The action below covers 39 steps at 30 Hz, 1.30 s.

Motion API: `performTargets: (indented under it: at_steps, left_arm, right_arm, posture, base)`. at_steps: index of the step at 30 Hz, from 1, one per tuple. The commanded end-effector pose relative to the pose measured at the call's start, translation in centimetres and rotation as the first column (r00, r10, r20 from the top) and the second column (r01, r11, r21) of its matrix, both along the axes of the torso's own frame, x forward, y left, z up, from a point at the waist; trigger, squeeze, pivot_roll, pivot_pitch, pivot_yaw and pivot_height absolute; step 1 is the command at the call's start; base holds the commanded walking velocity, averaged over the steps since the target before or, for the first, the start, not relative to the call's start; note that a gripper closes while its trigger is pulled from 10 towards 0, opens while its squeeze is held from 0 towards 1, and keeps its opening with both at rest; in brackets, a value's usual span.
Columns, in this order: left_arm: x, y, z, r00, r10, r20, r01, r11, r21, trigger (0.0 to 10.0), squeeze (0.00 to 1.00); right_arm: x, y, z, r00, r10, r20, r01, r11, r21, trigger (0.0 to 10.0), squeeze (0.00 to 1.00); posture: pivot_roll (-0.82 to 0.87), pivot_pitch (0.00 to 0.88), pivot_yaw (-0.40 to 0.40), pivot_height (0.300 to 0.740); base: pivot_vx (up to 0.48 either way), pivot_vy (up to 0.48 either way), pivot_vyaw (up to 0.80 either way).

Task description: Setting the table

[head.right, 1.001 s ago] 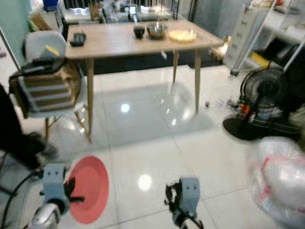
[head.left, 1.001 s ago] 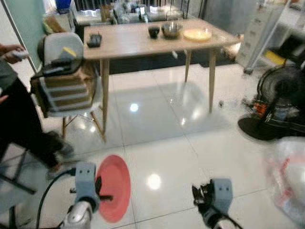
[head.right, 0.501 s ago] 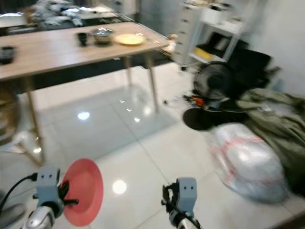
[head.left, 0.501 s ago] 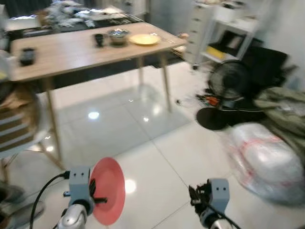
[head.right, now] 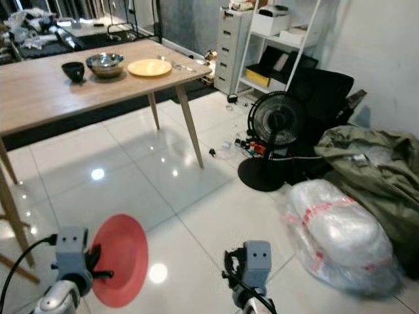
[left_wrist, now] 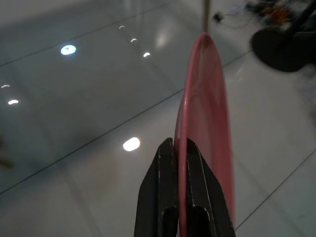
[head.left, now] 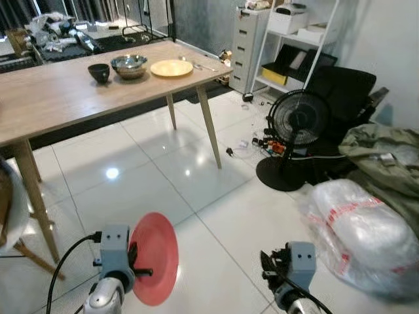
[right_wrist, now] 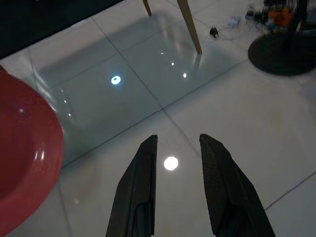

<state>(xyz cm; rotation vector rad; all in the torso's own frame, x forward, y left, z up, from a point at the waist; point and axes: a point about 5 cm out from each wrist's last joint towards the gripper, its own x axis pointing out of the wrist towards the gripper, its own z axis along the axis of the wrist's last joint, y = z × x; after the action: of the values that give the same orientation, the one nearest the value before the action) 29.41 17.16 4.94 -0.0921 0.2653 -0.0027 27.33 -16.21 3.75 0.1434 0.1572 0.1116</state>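
Note:
A red plate [head.left: 155, 258] stands on edge low at the left, my left gripper [head.left: 134, 270] shut on its rim; the left wrist view shows the plate [left_wrist: 206, 123] edge-on between both black fingers [left_wrist: 168, 192]. My right gripper [right_wrist: 176, 148] is open with nothing between its fingers, over the white tile floor; its body [head.left: 292, 268] sits low at the centre right. The wooden table [head.left: 46, 98] stands ahead to the left, carrying a dark cup [head.left: 99, 72], a metal bowl [head.left: 129, 65] and a yellow plate [head.left: 171, 67] near its far right corner.
A black floor fan [head.left: 300, 127] stands right of the table, with cables on the floor beside it. A white shelf unit [head.left: 298, 39] and a grey drawer cabinet [head.left: 247, 39] line the back wall. A clear plastic bag [head.left: 366, 229] and an olive cloth pile [head.left: 386, 157] lie at the right.
The camera has swung to the right: the table, fan, shelves and plastic bag slid left. The person left the picture and the chair is only partly in view. Both grippers hold as before.

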Motion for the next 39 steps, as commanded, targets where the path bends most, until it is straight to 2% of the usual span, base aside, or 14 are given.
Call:
performTargets:
  at_steps: [1, 13, 17, 20, 22, 23, 24, 28, 29, 30, 31, 33, 36, 39]
  left_arm:
    - [-0.6, 0.9, -0.6, 0.999, 0.024, -0.027, -0.023, 1.0, 0.015, 10.0, 0.0]
    - [-0.4, 1.1, -0.1, 1.0, 0.021, -0.006, -0.021, 1.0, 0.023, 10.0, 0.0]
    - [0.0, 0.4, 1.2, 0.998, -0.037, 0.055, 0.034, 0.998, 0.052, 10.0, 0.0]
    - [1.0, -0.8, 4.4, 0.978, -0.125, 0.169, 0.122, 0.992, 0.028, 10.0, 0.0]
    - [1.0, -0.8, 4.4, 0.978, -0.125, 0.169, 0.122, 0.992, 0.028, 10.0, 0.0]
    - [1.4, -1.1, 6.4, 0.958, -0.157, 0.24, 0.155, 0.988, 0.025, 10.0, 0.0]
    - [2.2, -1.1, 11.3, 0.899, -0.182, 0.397, 0.188, 0.982, 0.023, 10.0, 0.0]
    - [2.4, -0.7, 14.2, 0.86, -0.16, 0.484, 0.188, 0.982, -0.01, 10.0, 0.0]
    - [2.5, -0.3, 15.3, 0.852, -0.115, 0.511, 0.194, 0.975, -0.104, 10.0, 0.0]
    - [2.4, 0.3, 17.8, 0.82, -0.061, 0.569, 0.264, 0.923, -0.281, 10.0, 0.0]
    - [2.4, 0.3, 17.8, 0.82, -0.061, 0.569, 0.264, 0.923, -0.281, 10.0, 0.0]
    - [2.0, 0.6, 19.7, 0.784, -0.017, 0.621, 0.355, 0.832, -0.425, 10.0, 0.0]
    - [1.7, 1.1, 20.5, 0.768, 0.041, 0.64, 0.403, 0.745, -0.531, 10.0, 0.0]
    - [1.7, 1.5, 20.7, 0.767, 0.085, 0.635, 0.402, 0.709, -0.58, 10.0, 0.0]
  right_arm:
    - [-0.1, 0.4, 0.1, 1.0, 0.023, 0.005, -0.023, 1.0, -0.002, 10.0, 0.0]
    - [0.3, 0.6, 0.8, 0.999, 0.031, 0.03, -0.031, 0.999, 0.007, 10.0, 0.0]
    - [0.3, 0.4, 1.1, 0.999, 0.009, 0.041, -0.01, 1.0, 0.02, 10.0, 0.0]
    - [0.8, -0.1, 2.6, 0.995, -0.041, 0.092, 0.035, 0.997, 0.074, 10.0, 0.0]
    - [0.8, -0.1, 2.6, 0.995, -0.041, 0.092, 0.035, 0.997, 0.074, 10.0, 0.0]
    - [1.0, -0.1, 3.4, 0.992, -0.048, 0.119, 0.038, 0.996, 0.081, 10.0, 0.0]
    - [1.7, -0.2, 5.1, 0.983, -0.053, 0.175, 0.038, 0.995, 0.09, 10.0, 0.0]
    - [2.1, -0.3, 5.9, 0.978, -0.056, 0.202, 0.037, 0.995, 0.096, 10.0, 0.0]
    - [2.2, -0.3, 6.2, 0.976, -0.058, 0.209, 0.038, 0.994, 0.099, 10.0, 0.0]
    - [2.5, -0.5, 6.6, 0.974, -0.06, 0.219, 0.039, 0.994, 0.101, 10.0, 0.0]
    - [2.5, -0.5, 6.6, 0.974, -0.06, 0.219, 0.039, 0.994, 0.101, 10.0, 0.0]
    - [2.6, -0.5, 6.7, 0.974, -0.056, 0.219, 0.035, 0.995, 0.099, 10.0, 0.0]
    - [2.6, -0.4, 6.7, 0.975, -0.049, 0.217, 0.029, 0.995, 0.095, 10.0, 0.0]
    - [2.5, -0.4, 6.7, 0.975, -0.049, 0.216, 0.028, 0.995, 0.097, 10.0, 0.0]
  posture:
    - [0.03, 0.094, 0.073, 0.74]
    - [0.04, 0.095, 0.074, 0.74]
    - [0.03, 0.098, 0.072, 0.74]
    - [0.04, 0.1, 0.071, 0.74]
    - [0.04, 0.1, 0.071, 0.74]
    - [0.04, 0.101, 0.072, 0.74]
    - [0.04, 0.1, 0.073, 0.74]
    - [0.04, 0.099, 0.072, 0.74]
    - [0.04, 0.099, 0.072, 0.74]
    - [0.05, 0.095, 0.064, 0.74]
    - [0.05, 0.095, 0.064, 0.74]
    - [0.05, 0.095, 0.062, 0.74]
    - [0.05, 0.092, 0.062, 0.74]
    - [0.04, 0.091, 0.06, 0.74]
  base:
    - [0.48, 0.0, 0.0]
    - [0.48, 0.0, 0.0]
    - [0.48, 0.0, 0.0]
    - [0.48, 0.0, 0.0]
    - [0.48, 0.0, 0.0]
    - [0.48, 0.0, 0.0]
    - [0.48, 0.0, 0.0]
    - [0.48, 0.0, 0.0]
    - [0.48, 0.0, 0.0]
    - [0.48, 0.0, 0.0]
    - [0.48, 0.0, 0.0]
    - [0.476, 0.0, 0.0]
    - [0.48, 0.0, 0.0]
    - [0.477, 0.0, 0.0]
